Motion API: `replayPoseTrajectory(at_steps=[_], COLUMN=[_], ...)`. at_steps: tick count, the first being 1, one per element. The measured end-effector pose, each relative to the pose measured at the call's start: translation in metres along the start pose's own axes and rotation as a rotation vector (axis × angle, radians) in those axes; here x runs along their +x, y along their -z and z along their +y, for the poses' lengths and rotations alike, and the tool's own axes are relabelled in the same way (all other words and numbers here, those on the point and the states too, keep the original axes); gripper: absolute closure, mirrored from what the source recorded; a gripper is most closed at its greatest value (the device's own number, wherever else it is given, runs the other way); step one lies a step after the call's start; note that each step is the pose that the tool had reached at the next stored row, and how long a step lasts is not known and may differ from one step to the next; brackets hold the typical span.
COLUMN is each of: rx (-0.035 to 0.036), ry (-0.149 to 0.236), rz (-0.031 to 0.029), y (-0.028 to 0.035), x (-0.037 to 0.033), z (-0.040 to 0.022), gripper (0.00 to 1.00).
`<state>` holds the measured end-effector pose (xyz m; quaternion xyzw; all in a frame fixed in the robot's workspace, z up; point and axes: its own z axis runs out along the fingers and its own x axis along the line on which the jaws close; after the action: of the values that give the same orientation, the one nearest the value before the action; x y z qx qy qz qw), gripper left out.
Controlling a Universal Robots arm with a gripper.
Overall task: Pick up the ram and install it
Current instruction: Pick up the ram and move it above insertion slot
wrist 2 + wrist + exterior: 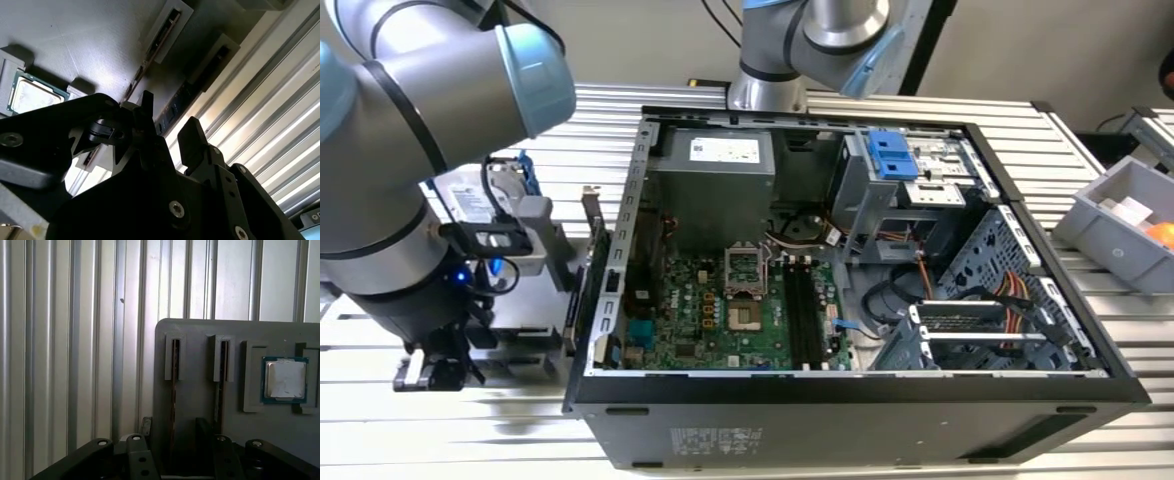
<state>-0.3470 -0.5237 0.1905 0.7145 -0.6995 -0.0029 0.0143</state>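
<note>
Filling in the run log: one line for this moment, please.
pincer: open, astride ram | ram: seated in grey holder | lifted: no

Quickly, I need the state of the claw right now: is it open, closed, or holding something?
Claw: open, holding nothing; a ram stick standing in the grey holder lies in the gap between its sides.
</note>
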Motion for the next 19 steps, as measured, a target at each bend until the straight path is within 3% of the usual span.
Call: replayPoseTrajectory(at_steps=[6,8,19], rx=[-0.0002,0.0001,0.0], ry=[0.0,0.0,0.0], rz=[0.0001,-0.0052,-0.0041], y=[-0.0003,-0.0004,-0.0007], x=[0.0,0.0003,0.0008], z=[0.0,0.0,0.0], gripper=[0.0,0.0,0.0])
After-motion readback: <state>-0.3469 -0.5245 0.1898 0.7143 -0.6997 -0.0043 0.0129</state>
